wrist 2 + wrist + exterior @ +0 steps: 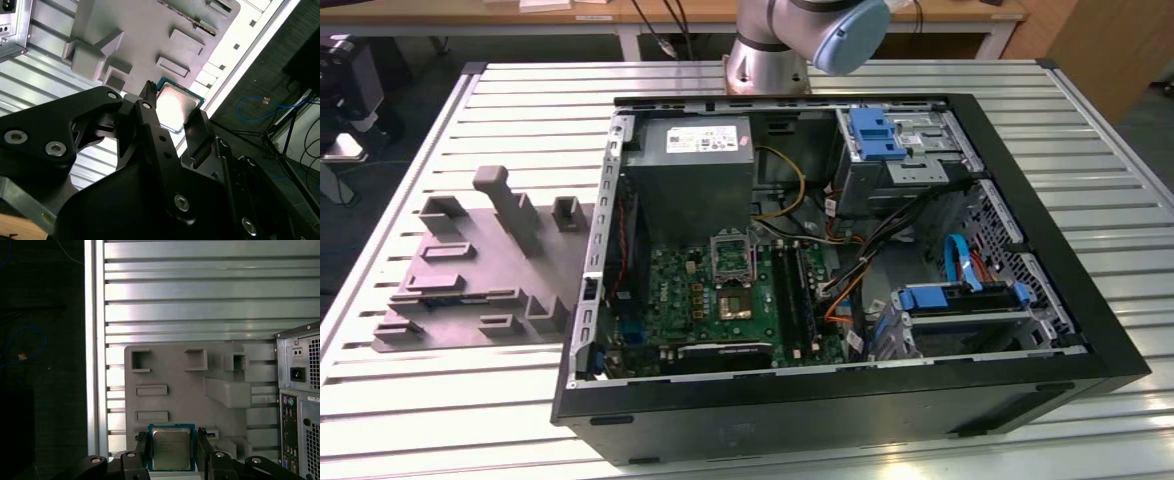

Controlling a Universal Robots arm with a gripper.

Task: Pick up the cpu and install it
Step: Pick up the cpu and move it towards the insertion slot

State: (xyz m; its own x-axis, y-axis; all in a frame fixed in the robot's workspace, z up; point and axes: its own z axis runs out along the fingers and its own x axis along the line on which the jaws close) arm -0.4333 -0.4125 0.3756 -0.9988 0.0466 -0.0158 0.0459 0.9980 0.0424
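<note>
The cpu [171, 449] is a flat square chip with a silvery metal top and a green rim. In both wrist views it sits between the two black fingers of my gripper [172, 440], which is shut on its opposite edges. The held cpu [178, 104] hangs well above the grey plastic fixture [175, 375], near that fixture's edge. One fingertip [148, 98] and the other [197, 122] flank the chip. In the exterior view the metal-framed socket [731, 255] lies on the green board inside the open computer case [1067, 300].
The grey fixture [467, 270] lies on the slatted metal table [454, 400] at the exterior view's left, beside the case. The arm's base [767, 60] stands behind the case. The case's rear panel [300, 405] is close to the fixture. Beyond the table edge is dark floor with cables [260, 107].
</note>
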